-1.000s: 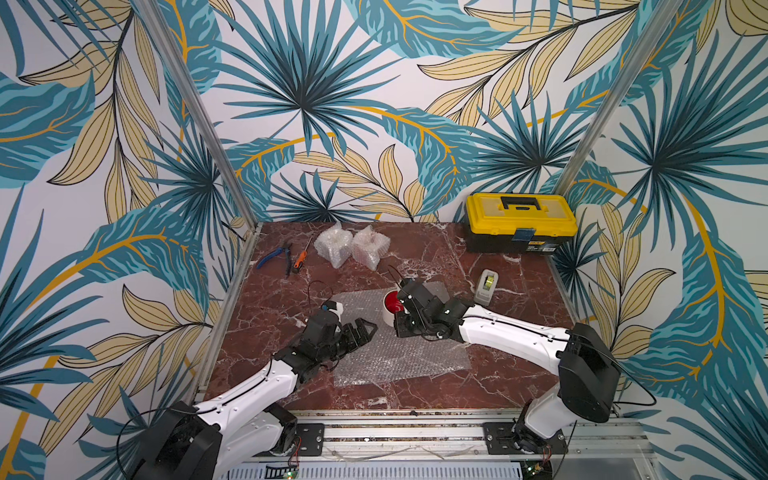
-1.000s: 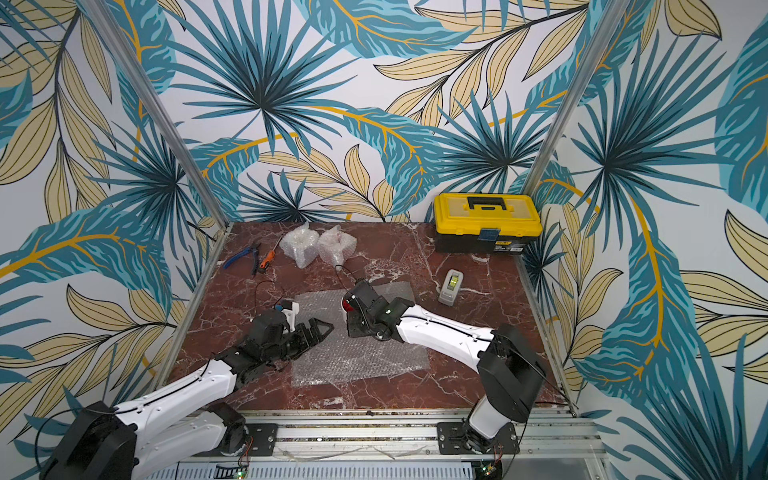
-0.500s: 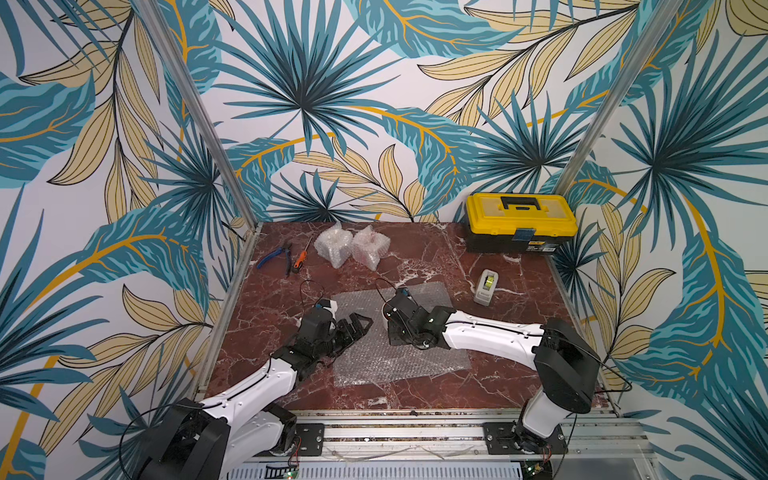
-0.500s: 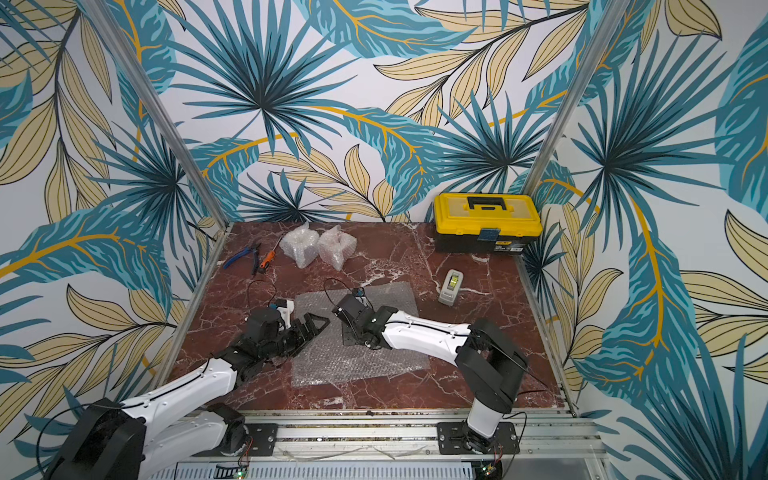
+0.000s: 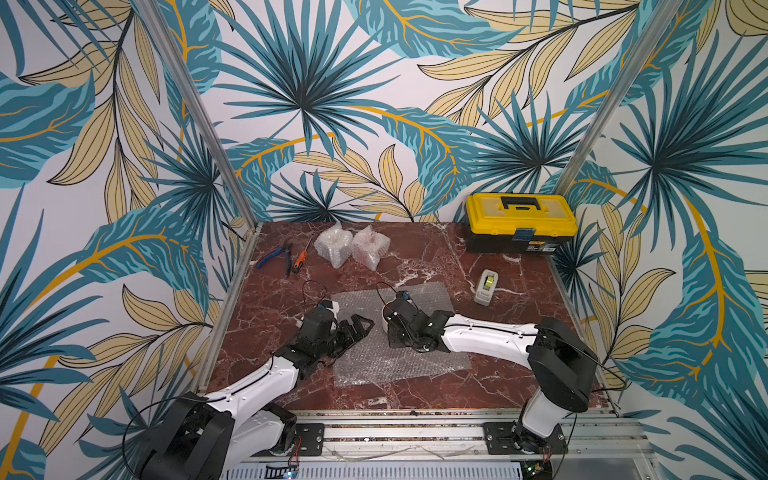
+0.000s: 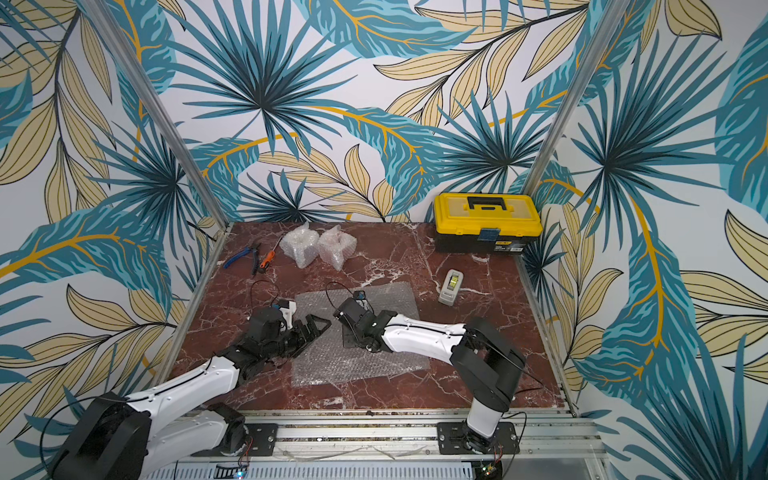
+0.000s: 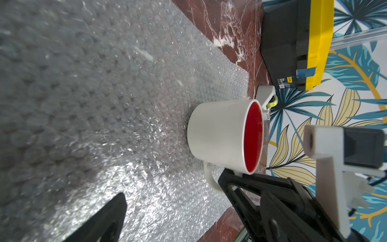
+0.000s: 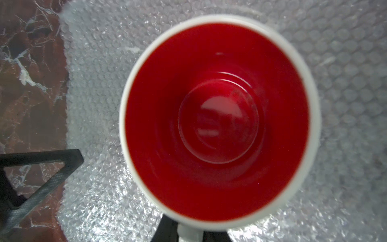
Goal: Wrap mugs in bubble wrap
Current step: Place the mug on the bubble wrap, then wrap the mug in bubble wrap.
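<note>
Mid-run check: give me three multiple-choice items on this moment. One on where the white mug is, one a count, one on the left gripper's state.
1. The white mug stands on: A) the bubble wrap sheet; B) a tray; C) a cardboard box.
2. Wrapped bundles at the back of the table: A) one; B) two; C) four.
3. The left gripper is: A) open, gripping nothing; B) shut on the sheet's edge; C) shut on the mug's handle.

Answers:
1 A: the left wrist view shows its base on the bubbled plastic.
2 B: both top views show a pair side by side.
3 A: its fingers stand apart at the sheet's edge, closed on nothing.
</note>
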Robot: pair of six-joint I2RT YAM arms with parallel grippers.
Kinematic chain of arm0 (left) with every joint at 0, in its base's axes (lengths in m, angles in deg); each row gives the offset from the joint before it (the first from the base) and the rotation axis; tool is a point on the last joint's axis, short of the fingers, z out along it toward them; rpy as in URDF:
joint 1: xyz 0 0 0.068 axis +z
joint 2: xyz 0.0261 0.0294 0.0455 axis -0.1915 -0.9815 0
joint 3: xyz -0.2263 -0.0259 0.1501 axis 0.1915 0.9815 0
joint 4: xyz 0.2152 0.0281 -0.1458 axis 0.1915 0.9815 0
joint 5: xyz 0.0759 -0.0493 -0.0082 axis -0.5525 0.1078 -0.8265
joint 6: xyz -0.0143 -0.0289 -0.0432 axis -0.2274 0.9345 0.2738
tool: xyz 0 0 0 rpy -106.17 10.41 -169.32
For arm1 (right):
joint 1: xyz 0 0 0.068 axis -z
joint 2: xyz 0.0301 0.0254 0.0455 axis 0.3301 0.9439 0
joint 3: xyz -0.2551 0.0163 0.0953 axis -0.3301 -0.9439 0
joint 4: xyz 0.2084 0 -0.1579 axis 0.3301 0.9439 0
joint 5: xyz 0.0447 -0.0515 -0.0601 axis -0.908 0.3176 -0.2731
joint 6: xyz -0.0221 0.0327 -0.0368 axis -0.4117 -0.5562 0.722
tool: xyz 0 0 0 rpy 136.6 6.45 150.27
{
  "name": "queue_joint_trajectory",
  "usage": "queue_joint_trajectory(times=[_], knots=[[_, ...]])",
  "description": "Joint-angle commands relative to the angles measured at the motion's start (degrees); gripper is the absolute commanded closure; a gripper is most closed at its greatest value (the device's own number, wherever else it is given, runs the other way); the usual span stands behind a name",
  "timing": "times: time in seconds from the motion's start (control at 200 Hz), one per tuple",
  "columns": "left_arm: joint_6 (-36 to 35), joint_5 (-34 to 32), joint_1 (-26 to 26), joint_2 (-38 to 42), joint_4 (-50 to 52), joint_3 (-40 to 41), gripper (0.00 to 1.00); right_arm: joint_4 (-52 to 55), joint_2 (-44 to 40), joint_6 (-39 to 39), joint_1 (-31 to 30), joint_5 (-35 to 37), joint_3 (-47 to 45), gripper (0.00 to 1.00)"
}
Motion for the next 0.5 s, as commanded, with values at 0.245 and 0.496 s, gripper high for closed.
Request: queue_joint_trajectory(times=[0.245,0.496], knots=[[-15.42,-5.01,-0.69,-5.25,16.74,-20.28,0.00,-1.95,-17.27,7.85,0.42,7.18,-5.82,0.49],[-23.65,-10.53,-6.49,-16.25,26.01,-37.82,0.00,-3.34,-18.77,13.78,18.73,-6.82,-9.50,0.42]])
